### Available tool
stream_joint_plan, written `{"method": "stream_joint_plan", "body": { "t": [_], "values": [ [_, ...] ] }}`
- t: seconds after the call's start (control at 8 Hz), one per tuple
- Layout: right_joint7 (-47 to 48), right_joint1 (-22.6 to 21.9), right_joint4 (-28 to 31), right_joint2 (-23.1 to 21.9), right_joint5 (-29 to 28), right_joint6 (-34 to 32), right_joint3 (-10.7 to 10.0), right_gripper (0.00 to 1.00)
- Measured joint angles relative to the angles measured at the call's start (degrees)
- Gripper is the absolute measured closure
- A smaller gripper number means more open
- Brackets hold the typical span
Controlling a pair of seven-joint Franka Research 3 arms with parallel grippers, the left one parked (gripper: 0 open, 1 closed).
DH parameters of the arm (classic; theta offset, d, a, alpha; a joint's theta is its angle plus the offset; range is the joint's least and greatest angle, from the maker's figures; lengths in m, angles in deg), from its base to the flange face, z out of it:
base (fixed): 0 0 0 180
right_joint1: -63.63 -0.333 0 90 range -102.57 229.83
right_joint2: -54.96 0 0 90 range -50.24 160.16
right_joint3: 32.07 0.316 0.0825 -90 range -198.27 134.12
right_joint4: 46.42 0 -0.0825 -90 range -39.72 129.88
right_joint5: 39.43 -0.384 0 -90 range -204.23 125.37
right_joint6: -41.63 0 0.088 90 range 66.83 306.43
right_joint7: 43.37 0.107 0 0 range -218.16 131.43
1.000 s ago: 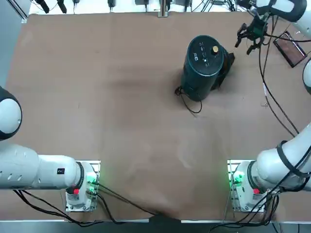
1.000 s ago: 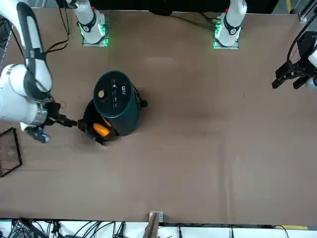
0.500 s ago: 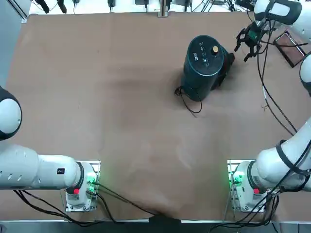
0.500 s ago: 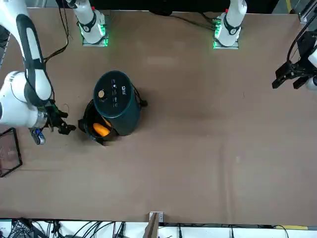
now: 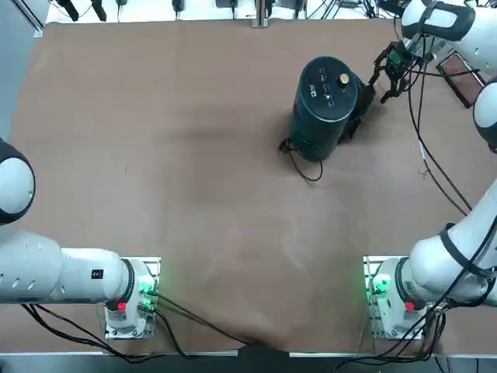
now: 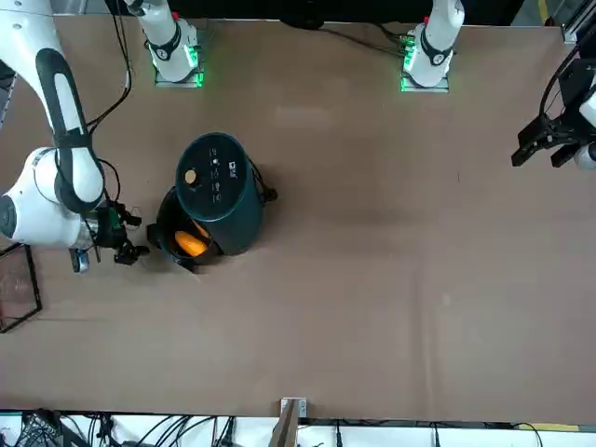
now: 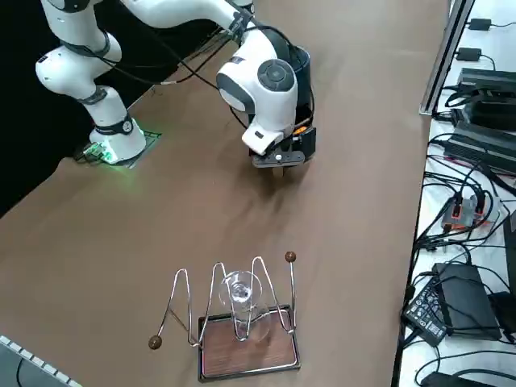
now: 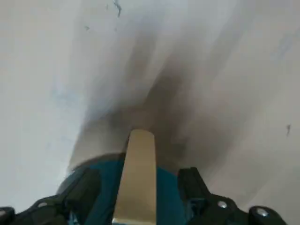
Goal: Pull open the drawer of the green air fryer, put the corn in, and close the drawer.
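Since the earlier frames the right gripper (image 5: pixel 385 74) has come down a little beside the green air fryer (image 5: pixel 325 106), and its wrist has turned on the way. It now hangs low over the brown tabletop (image 5: pixel 194 155), just beside the pulled-out drawer (image 6: pixel 177 240), with its fingers spread wide and the drawer's tan handle between them. In the front view the right gripper (image 6: pixel 122 239) sits a little apart from the drawer's outer end; whether a fingertip touches the handle cannot be told.

The corn (image 6: pixel 190 245) lies inside the open drawer, an orange-yellow cob showing under the fryer's overhanging body, so it is just past the drawer front from the claw. From the right side view the arm's white wrist covers most of the fryer, and only a sliver of the corn (image 7: pixel 300 128) shows beside the right gripper (image 7: pixel 278 161).

The fryer stands upright, black top panel and gold knob (image 5: pixel 343 78) facing up, its black cord (image 5: pixel 303 165) looping on the table toward the robot. A brown framed wire stand (image 7: pixel 242 322) holding a glass sits well apart, near the table's right edge.
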Motion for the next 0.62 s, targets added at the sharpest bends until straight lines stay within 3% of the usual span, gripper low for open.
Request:
{"method": "stream_joint_plan", "body": {
  "t": [0.62],
  "values": [
    [7.07,-0.06,0.01,0.83,-1.12,-0.06,0.29,0.0]
  ]
}}
